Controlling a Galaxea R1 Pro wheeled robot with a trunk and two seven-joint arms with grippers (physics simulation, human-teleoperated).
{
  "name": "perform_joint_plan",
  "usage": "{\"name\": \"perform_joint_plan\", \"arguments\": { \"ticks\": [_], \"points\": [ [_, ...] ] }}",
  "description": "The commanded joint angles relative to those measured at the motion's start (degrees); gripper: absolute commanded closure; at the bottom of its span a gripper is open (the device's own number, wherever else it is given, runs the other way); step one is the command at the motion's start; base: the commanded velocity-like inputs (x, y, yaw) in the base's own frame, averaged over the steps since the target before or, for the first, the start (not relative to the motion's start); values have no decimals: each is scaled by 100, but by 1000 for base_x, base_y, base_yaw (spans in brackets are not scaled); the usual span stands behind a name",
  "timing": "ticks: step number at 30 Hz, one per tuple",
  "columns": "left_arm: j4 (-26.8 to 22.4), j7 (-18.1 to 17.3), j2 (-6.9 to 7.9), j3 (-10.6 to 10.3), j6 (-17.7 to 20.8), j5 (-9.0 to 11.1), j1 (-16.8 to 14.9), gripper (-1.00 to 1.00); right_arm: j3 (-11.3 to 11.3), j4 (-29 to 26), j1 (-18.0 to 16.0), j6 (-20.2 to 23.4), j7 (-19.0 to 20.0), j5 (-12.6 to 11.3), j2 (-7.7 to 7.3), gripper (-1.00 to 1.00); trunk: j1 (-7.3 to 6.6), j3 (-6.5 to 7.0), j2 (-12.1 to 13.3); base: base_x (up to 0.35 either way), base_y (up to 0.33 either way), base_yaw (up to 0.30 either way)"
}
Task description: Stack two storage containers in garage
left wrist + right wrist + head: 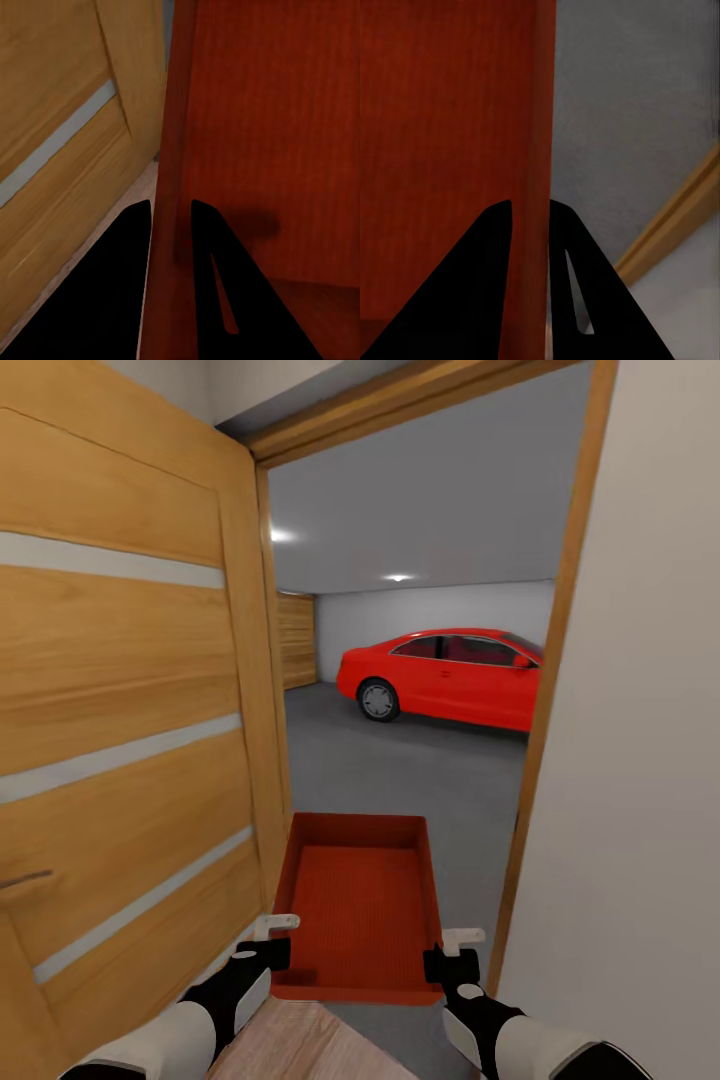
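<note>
Orange-red container [362, 905] held level betw. both hands, left hand [268, 940] & right hand [452, 952] each pinching a side wall, sits in doorway w/ garage floor [400, 780] ahead—keep centred, clear of door [130, 710] & frame [545, 700].

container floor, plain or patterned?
Orange-red storage container, its inside bottom finely ribbed; clearest in the head view.

Both arms reach forward, left hand [283, 923] and right hand [462, 937] each clamped on a thin wall.
</note>
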Motion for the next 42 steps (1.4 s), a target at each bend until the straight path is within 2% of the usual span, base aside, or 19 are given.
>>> {"name": "perform_joint_plan", "arguments": {
  "ticks": [1, 10, 20, 42],
  "points": [
    [-25, 74, 32, 141, 40, -24, -2, 100, -208, -7, -5, 6, 6, 77, 5, 100, 4, -9, -7, 245, 201, -248],
    [-17, 66, 32, 141, 44, -24, -2, 100, -210, -7, -4, 6, 8, 77, 5, 100, 4, -9, -7, 245, 203, -242],
    [-16, 66, 32, 141, 45, -24, -2, 100, -210, -7, -4, 13, 10, 77, 5, 100, 4, -9, -7, 247, 226, -55],
    [-18, 66, 32, 141, 45, -24, -2, 100, -214, -7, -5, 6, 8, 77, 5, 100, 4, -9, -7, 247, 230, -274]
  ]
}}
